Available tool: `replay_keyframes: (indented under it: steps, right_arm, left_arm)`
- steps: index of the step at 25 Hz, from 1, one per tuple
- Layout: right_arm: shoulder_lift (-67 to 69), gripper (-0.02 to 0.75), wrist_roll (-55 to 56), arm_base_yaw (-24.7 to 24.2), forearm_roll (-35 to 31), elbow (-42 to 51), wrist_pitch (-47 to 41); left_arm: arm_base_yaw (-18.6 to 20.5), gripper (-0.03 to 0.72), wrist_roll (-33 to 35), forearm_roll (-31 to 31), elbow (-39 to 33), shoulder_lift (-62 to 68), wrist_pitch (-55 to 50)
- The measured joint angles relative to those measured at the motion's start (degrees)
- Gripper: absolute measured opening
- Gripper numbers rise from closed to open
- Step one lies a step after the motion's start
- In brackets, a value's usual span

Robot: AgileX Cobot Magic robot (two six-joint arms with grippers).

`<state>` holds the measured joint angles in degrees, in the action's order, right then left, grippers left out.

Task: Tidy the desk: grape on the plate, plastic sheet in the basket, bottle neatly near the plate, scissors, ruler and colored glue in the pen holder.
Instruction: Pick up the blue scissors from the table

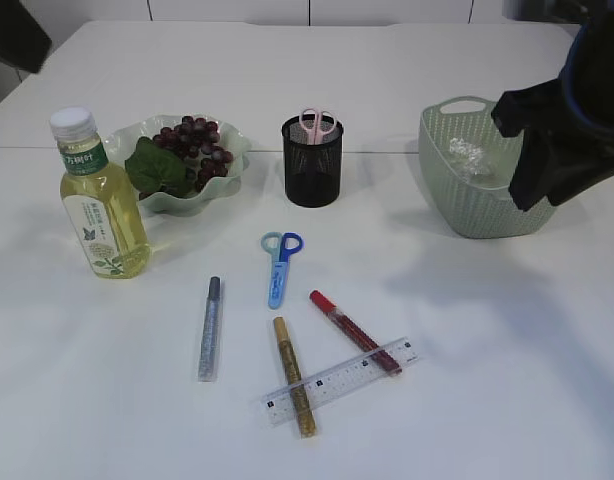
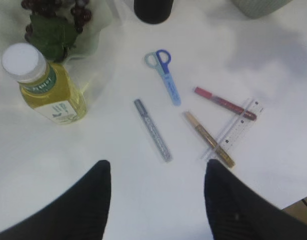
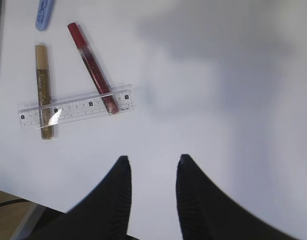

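A white table carries everything. At the back left a bottle of yellow liquid stands upright, just beside a pale wavy plate. A black mesh pen holder stands at the middle back, and a green basket at the back right. Nearer the front lie blue scissors, a silver glue pen, a gold glue pen and a red glue pen. A clear ruler lies across the gold pen and the red pen's end.
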<state>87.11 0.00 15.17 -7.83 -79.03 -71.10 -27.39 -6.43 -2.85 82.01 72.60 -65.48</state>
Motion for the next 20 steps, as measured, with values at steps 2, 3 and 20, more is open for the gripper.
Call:
replay_keyframes:
  steps: [2,3,20]
  right_arm:
    - [-0.24,0.260,0.00,0.00,0.00,0.28,0.01]
    - [-0.33,0.260,0.00,0.00,0.00,0.37,0.01]
    - [-0.33,0.260,0.00,0.00,0.00,0.37,0.01]
  left_arm:
    - [-1.08,0.435,-1.57,0.90,3.33,4.69,-3.00]
    - [-1.50,0.435,-2.16,1.05,4.98,7.22,-4.46]
    - [-5.40,0.435,-6.57,1.41,23.75,40.32,-5.75]
